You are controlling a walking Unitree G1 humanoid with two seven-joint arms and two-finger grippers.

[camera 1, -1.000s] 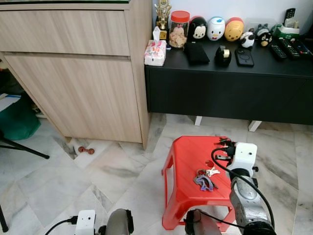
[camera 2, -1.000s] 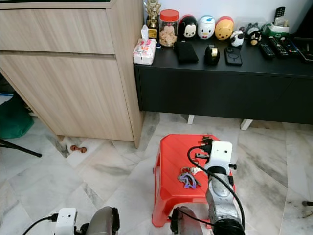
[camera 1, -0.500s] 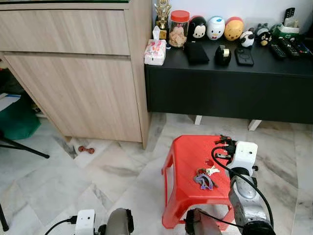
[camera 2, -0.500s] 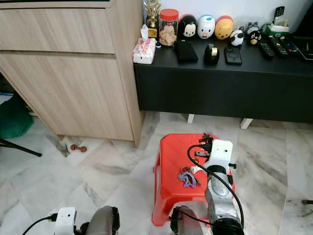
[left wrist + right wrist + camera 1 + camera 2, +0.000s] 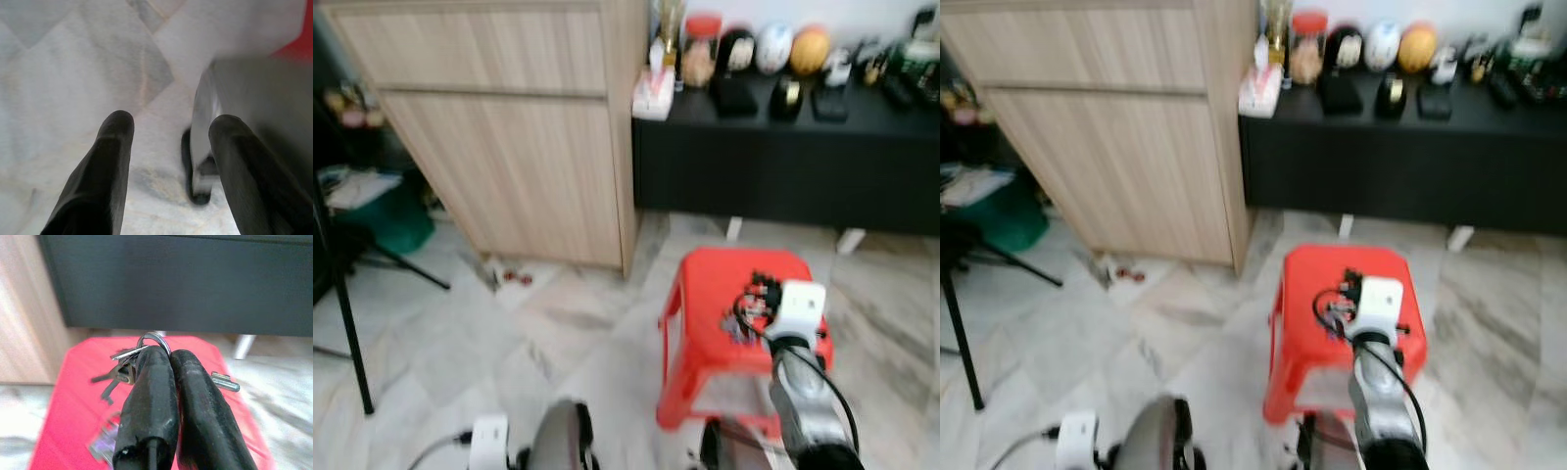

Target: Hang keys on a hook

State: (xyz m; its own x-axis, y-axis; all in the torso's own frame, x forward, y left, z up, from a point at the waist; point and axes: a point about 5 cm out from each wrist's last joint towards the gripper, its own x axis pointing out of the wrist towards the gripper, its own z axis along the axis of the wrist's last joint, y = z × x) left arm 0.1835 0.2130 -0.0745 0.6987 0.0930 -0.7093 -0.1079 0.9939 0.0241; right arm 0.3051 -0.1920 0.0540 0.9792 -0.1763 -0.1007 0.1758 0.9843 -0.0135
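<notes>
The right gripper (image 5: 168, 360) has its two black fingers pressed together on the ring of the metal bunch of keys (image 5: 128, 366), above the red plastic stool (image 5: 73, 396). The left gripper (image 5: 168, 122) hangs spread apart above the marble floor (image 5: 58, 73).

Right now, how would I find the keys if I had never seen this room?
Look for the red plastic stool on the marble floor, before the black cabinet. Above its seat, the right gripper is shut on the keys: a small silver bunch dangling from a ring, not the keys with the purple tag on the seat.
</notes>
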